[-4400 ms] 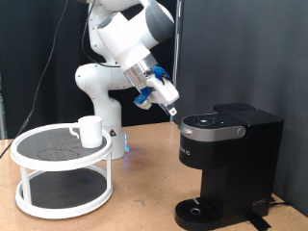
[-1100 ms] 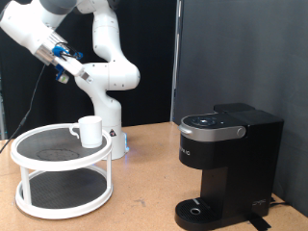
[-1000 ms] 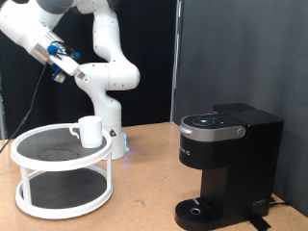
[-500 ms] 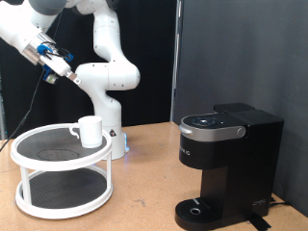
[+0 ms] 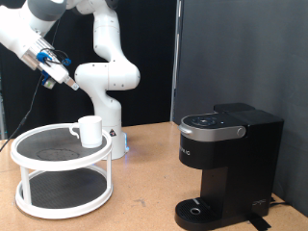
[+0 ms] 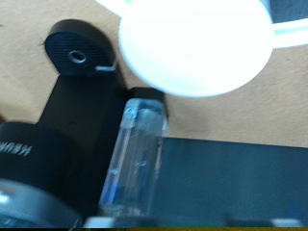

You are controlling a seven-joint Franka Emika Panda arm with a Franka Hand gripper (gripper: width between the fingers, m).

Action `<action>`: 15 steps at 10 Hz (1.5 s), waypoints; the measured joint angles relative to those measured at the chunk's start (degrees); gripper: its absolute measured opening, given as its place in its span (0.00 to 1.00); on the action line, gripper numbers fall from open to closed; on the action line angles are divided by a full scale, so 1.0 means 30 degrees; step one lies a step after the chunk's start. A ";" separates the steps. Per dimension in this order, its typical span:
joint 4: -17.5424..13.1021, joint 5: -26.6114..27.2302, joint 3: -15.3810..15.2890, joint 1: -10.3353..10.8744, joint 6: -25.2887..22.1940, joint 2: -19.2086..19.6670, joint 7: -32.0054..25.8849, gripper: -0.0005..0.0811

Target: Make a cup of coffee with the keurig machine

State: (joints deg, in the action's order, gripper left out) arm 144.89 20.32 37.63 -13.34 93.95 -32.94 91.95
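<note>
Nearest the exterior camera stands 1 keurig machine [image 5: 227,166], a boxy black brewer on the wooden table [image 5: 144,197] at the exterior view's right. Its lid is down, the silver-rimmed top panel faces up, and its round drip base at the bottom carries nothing.

On the exterior view's left sits 1 white 2-tier round rack [image 5: 62,171] with dark mesh shelves. The upper shelf holds 1 cup [image 5: 89,131], a small white mug standing upright near the shelf's right edge, its handle turned to the exterior view's left. What is inside the cup cannot be seen from this angle. The lower shelf shows nothing on it.

Behind the rack rises 1 white robot arm [image 5: 104,72], its base just behind the cup, with a small blue glow at the foot. The arm reaches up and over to the exterior view's upper left, where 1 gripper [image 5: 71,84] hangs in the air, well above the rack and well apart from both cup and machine. It grasps nothing; whether its fingers are spread or closed I cannot tell at this size.

The wrist view looks down on the black keurig machine [image 6: 67,144], its round drip base, a blurred white round shape [image 6: 197,43] and a clear cylinder [image 6: 135,159], all out of focus.
</note>
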 joint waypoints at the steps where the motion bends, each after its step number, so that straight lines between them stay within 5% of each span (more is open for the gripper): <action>1: 0.0252 -0.0240 0.0002 0.0000 0.0361 0.0259 -0.0081 0.23; 2: 0.0643 -0.0286 0.0004 -0.0002 0.1214 0.0457 -0.0286 0.23; 3: 0.1117 -0.0296 0.0010 -0.0011 0.2240 0.0569 -0.0466 0.46; 4: 0.1630 -0.0297 0.0020 -0.0037 0.3404 0.0595 -0.0610 0.46; 6: 0.2461 -0.0304 0.0084 -0.0059 0.4936 0.0689 -0.1003 0.83; 15: 0.3703 -0.0304 0.0353 -0.0058 0.7149 0.1953 -0.2545 0.91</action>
State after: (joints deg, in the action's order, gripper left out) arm 155.99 19.41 38.69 -13.51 115.40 -27.08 84.32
